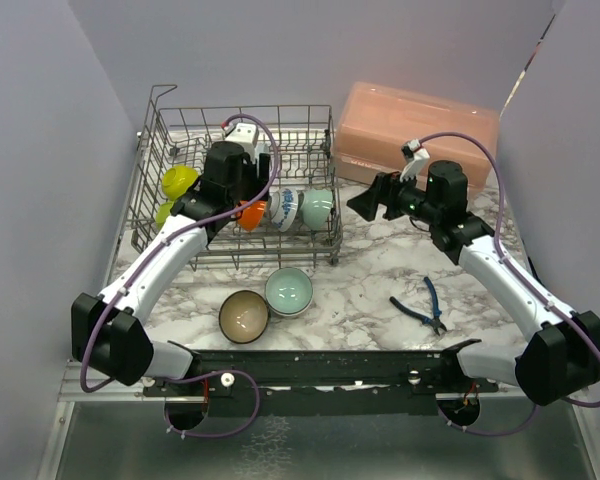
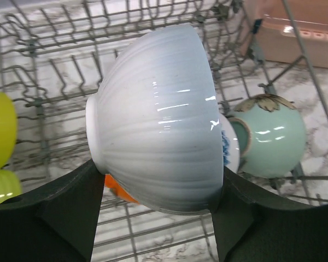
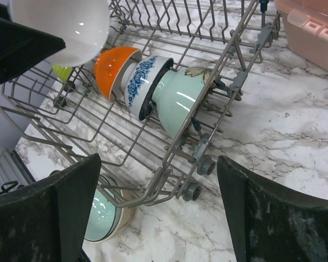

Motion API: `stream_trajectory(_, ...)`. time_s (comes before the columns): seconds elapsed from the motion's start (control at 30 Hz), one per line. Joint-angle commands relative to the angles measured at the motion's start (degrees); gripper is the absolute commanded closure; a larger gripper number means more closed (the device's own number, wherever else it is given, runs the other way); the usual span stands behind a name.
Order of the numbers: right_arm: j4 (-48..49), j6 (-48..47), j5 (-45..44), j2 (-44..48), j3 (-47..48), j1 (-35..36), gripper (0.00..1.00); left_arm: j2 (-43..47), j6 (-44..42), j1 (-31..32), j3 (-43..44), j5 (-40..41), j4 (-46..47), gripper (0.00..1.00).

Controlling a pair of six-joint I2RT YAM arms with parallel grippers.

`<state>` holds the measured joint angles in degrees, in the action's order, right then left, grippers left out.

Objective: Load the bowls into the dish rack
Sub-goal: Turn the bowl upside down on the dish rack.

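Left gripper (image 2: 158,184) clamps a white bowl (image 2: 158,120) sideways over the rack (image 1: 280,108), while right gripper (image 1: 365,203) hangs wide open, empty, beside it.

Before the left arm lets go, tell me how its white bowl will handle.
The white bowl shows sharp highlights on a glossy glaze, so it may slip in the left pincer. It looks rigid and ceramic, likely chipping if dropped on the dish rack wires. Round with a narrow foot, it would probably roll unless tines catch it.
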<state>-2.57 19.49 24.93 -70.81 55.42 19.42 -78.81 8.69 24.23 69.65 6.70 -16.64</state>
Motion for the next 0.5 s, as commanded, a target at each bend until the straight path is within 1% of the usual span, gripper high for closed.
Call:
stream_trajectory(0.0, 1.6, -0.1, 0.0, 1.3, -1.3, 0.2, 0.07, 2.8, -5.0, 0.0, 2.0, 15.1, -0.7, 1.0)
stream_trajectory(0.2, 1.4, -0.2, -0.2, 1.5, -1.9, 0.2, 0.0, 2.3, -6.5, 0.0, 1.5, 24.4, -2.9, 1.0)
stream_trajectory(0.47, 1.5, -0.3, -0.1, 1.6, -3.0, 0.2, 0.0, -0.5, -7.1, -0.1, 2.6, 30.7, -6.0, 1.0)
